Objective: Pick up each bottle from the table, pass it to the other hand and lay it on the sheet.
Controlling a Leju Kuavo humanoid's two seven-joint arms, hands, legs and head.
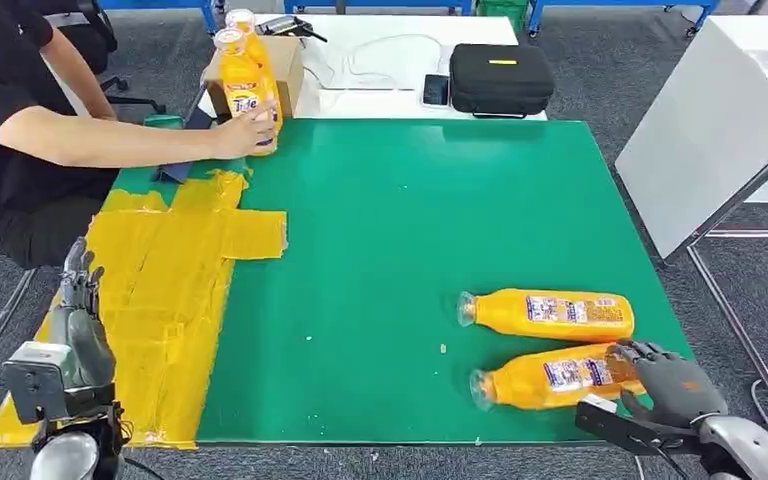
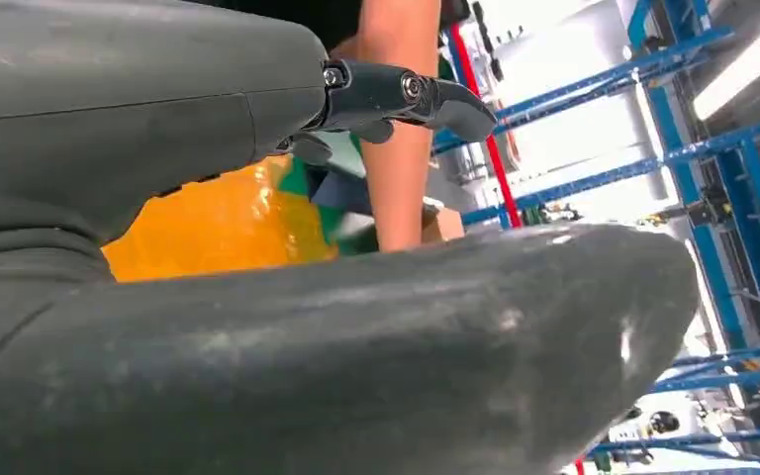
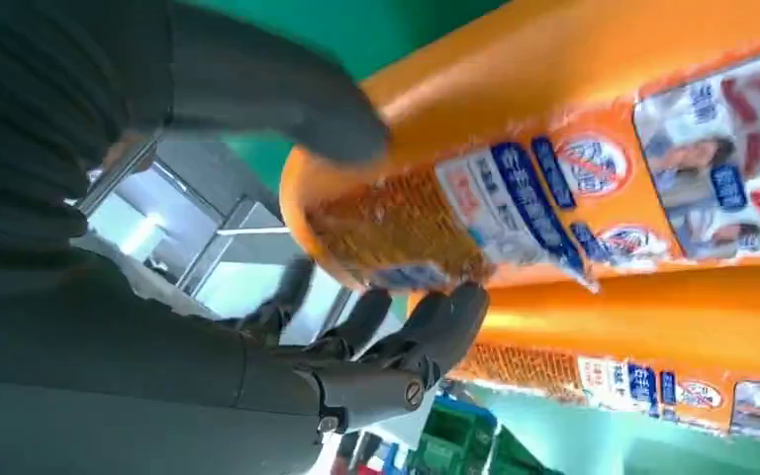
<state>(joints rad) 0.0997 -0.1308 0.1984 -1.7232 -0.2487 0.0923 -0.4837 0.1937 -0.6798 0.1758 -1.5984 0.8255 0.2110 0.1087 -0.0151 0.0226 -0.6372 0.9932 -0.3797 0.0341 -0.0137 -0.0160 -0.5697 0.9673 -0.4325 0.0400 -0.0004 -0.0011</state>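
Observation:
Two orange bottles lie on the green table (image 1: 390, 230) at the front right, caps pointing left. My right hand (image 1: 672, 385) grips the base end of the near bottle (image 1: 550, 377). In the right wrist view its thumb (image 3: 277, 89) presses one side of that bottle (image 3: 554, 148). The fingers (image 3: 426, 332) curl into the gap beside the far bottle (image 3: 653, 327). The far bottle (image 1: 550, 314) lies free. My left hand (image 1: 82, 310) is open with fingers straight, at the left edge of the yellow sheet (image 1: 175, 280).
A person at the far left holds two upright orange bottles (image 1: 245, 90) at the table's back corner, arm (image 2: 396, 129) stretched over the sheet's far end. Behind them are a cardboard box (image 1: 288, 60), a phone (image 1: 436, 90) and a black case (image 1: 500, 78). A white cabinet stands at the right.

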